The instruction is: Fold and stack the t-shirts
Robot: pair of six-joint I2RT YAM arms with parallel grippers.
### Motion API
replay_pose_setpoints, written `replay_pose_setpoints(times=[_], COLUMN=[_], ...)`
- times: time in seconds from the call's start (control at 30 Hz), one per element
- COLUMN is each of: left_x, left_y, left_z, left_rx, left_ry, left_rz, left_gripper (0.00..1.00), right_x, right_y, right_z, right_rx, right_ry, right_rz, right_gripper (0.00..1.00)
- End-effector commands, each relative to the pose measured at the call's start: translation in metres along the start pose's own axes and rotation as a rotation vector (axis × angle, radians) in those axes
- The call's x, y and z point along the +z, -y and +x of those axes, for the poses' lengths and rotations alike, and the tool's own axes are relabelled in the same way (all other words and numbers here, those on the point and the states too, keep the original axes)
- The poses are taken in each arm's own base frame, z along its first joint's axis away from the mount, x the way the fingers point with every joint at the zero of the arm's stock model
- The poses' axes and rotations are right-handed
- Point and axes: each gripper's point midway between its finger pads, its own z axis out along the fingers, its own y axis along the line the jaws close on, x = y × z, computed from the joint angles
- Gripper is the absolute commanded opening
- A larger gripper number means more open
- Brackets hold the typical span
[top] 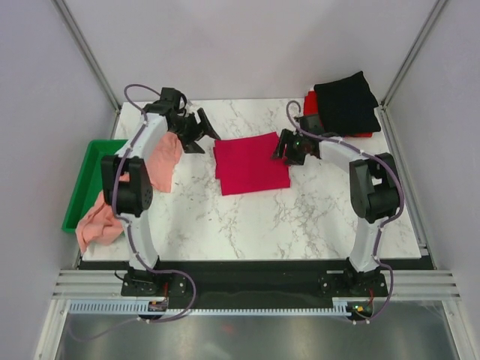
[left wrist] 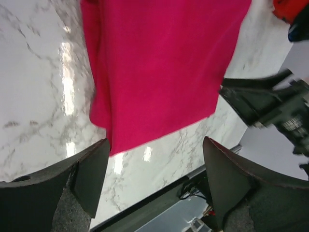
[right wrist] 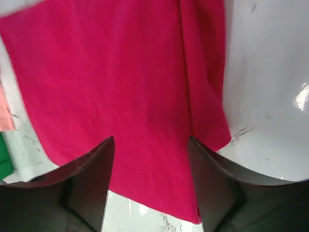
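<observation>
A crimson t-shirt [top: 251, 163] lies folded flat in the middle of the table. It also shows in the left wrist view [left wrist: 159, 67] and the right wrist view [right wrist: 120, 82]. My left gripper [top: 201, 131] is open and empty just off its far left corner [left wrist: 154, 169]. My right gripper [top: 285, 146] is open and empty over its right edge [right wrist: 150, 164]. A folded black t-shirt [top: 346, 103] lies on a bright red one [top: 309, 101] at the back right. Salmon-pink cloth [top: 163, 160] lies by the left arm, with more of it [top: 97, 221] hanging off the table's left edge.
A green plastic tray [top: 90, 176] sits at the left edge, partly under the pink cloth. Metal frame posts and white walls close in the back and sides. The right gripper shows in the left wrist view [left wrist: 270, 108].
</observation>
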Motion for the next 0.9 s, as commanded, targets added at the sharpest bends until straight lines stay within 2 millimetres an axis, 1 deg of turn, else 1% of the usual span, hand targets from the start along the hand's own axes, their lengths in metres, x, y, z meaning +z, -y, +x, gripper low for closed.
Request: replay_pose_setpoints(times=[0.0, 0.03, 0.07, 0.1, 0.17, 0.2, 0.27, 0.3, 0.37, 0.4, 0.43, 0.47, 0.5, 0.53, 0.57, 0.6, 0.63, 0.67, 0.73, 0.77, 0.8, 0.83, 0.87], left_x=[-0.053, -0.059, -0.079, -0.079, -0.088, -0.094, -0.101, -0.104, -0.107, -0.111, -0.113, -0.116, -0.119, -0.126, -0.131, -0.134, -0.139, -0.148, -0.155, -0.164, -0.164, -0.166, -0.168], left_y=[0.018, 0.017, 0.025, 0.015, 0.012, 0.008, 0.003, -0.001, -0.005, -0.005, -0.005, -0.004, -0.003, -0.001, 0.000, 0.001, 0.002, 0.003, -0.001, -0.004, -0.010, -0.014, -0.021], left_z=[0.024, 0.032, 0.039, 0.052, 0.064, 0.075, 0.084, 0.092, 0.097, 0.100, 0.103, 0.105, 0.107, 0.111, 0.113, 0.115, 0.117, 0.119, 0.123, 0.125, 0.128, 0.130, 0.131], left_rx=[0.132, 0.137, 0.164, 0.153, 0.160, 0.164, 0.171, 0.170, 0.174, 0.180, 0.184, 0.191, 0.200, 0.210, 0.232, 0.245, 0.263, 0.297, 0.327, 0.359, 0.366, 0.375, 0.384], left_ry=[0.087, 0.090, 0.129, 0.111, 0.121, 0.125, 0.137, 0.142, 0.148, 0.157, 0.157, 0.158, 0.162, 0.171, 0.177, 0.183, 0.195, 0.223, 0.251, 0.288, 0.293, 0.306, 0.323], left_rz=[0.030, 0.030, 0.047, 0.034, 0.032, 0.033, 0.022, 0.016, 0.007, 0.011, 0.016, 0.020, 0.023, 0.028, 0.030, 0.034, 0.036, 0.033, 0.022, 0.005, -0.013, -0.027, -0.054], left_gripper=[0.84, 0.84, 0.84, 0.84, 0.84, 0.84, 0.84, 0.84, 0.84, 0.84, 0.84, 0.84, 0.84, 0.84, 0.84, 0.84, 0.84, 0.84, 0.84, 0.84, 0.84, 0.84, 0.84], right_x=[0.014, 0.016, 0.016, 0.017, 0.016, 0.017, 0.018, 0.019, 0.018, 0.016, 0.013, 0.006, 0.002, -0.004, -0.011, -0.015, -0.016, -0.025, -0.033, -0.039, -0.042, -0.045, -0.044], right_y=[0.010, 0.014, 0.022, 0.021, 0.025, 0.016, 0.008, -0.008, -0.029, -0.042, -0.046, -0.055, -0.056, -0.058, -0.068, -0.075, -0.081, -0.096, -0.105, -0.110, -0.103, -0.100, -0.092], right_z=[0.033, 0.040, 0.048, 0.056, 0.072, 0.083, 0.101, 0.116, 0.131, 0.143, 0.145, 0.139, 0.134, 0.123, 0.110, 0.102, 0.096, 0.081, 0.069, 0.060, 0.052, 0.047, 0.047], right_rx=[-0.029, -0.029, -0.030, -0.044, -0.041, -0.054, -0.031, -0.048, -0.040, -0.064, -0.067, -0.069, -0.071, -0.091, -0.113, -0.171, -0.194, -0.214, -0.255, -0.255, -0.233, -0.212, -0.193], right_ry=[-0.012, -0.018, -0.020, -0.027, -0.044, -0.059, -0.080, -0.102, -0.111, -0.123, -0.121, -0.098, -0.084, -0.046, -0.031, -0.026, -0.031, -0.018, -0.002, 0.017, 0.027, 0.036, 0.027], right_rz=[0.026, 0.052, 0.087, 0.104, 0.137, 0.131, 0.134, 0.111, 0.078, 0.062, 0.059, 0.045, 0.053, 0.068, 0.069, 0.060, 0.053, 0.041, 0.030, 0.018, 0.023, 0.020, 0.023], right_gripper=[0.66, 0.64, 0.64, 0.63, 0.62, 0.61, 0.60, 0.59, 0.59, 0.59, 0.60, 0.60, 0.62, 0.64, 0.68, 0.73, 0.75, 0.77, 0.80, 0.81, 0.85, 0.85, 0.85])
